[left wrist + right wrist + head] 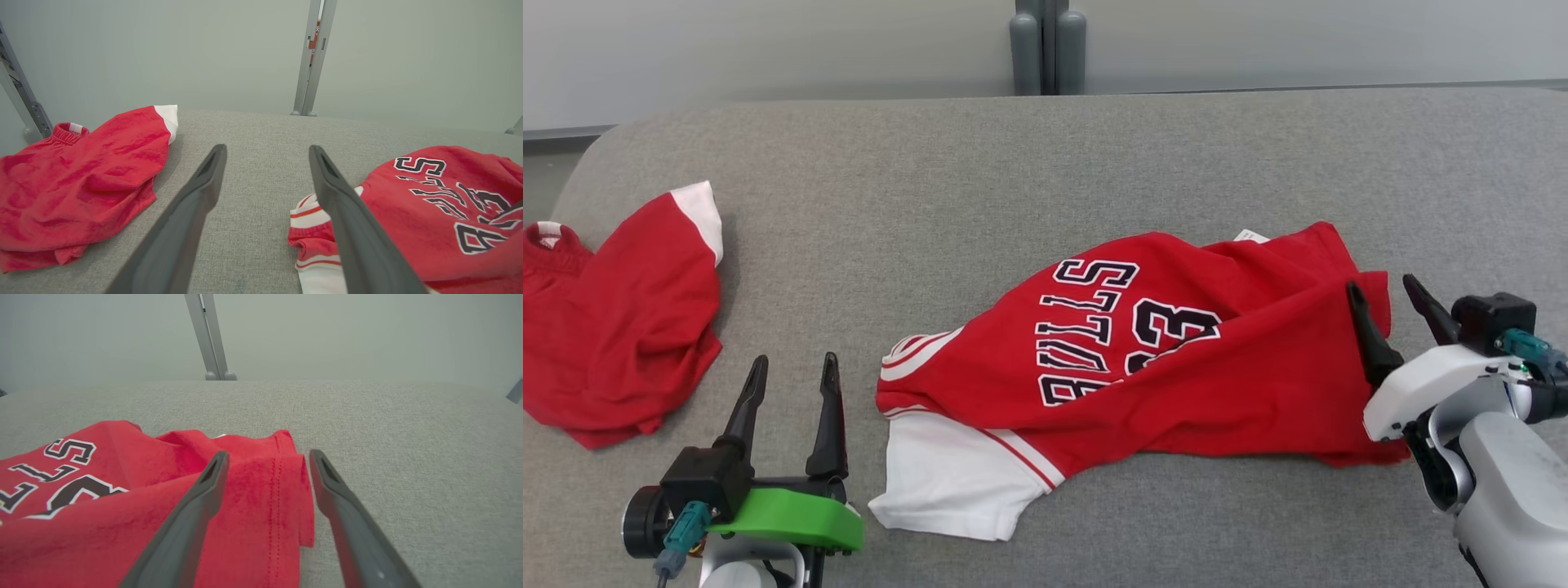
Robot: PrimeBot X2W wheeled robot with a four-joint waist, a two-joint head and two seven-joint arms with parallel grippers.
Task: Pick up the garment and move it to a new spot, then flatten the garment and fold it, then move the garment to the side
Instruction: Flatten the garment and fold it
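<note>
The garment, a red jersey [1143, 351] with dark lettering and a white sleeve, lies crumpled across the middle of the grey padded table [1045, 163]. My right gripper [1380, 283] is open at the jersey's right hem. The hem [278, 486] lies loose between and below the spread fingers, and nothing is pinched. My left gripper [795, 359] is open too, just left of the jersey's striped collar end [310, 220], with bare table between its fingers [196, 204].
A second red garment [613, 327] with a white cuff lies bunched at the table's left edge, also seen as a red heap [77, 179] in the left wrist view. A grey post [1048, 45] stands behind the table against the pale wall.
</note>
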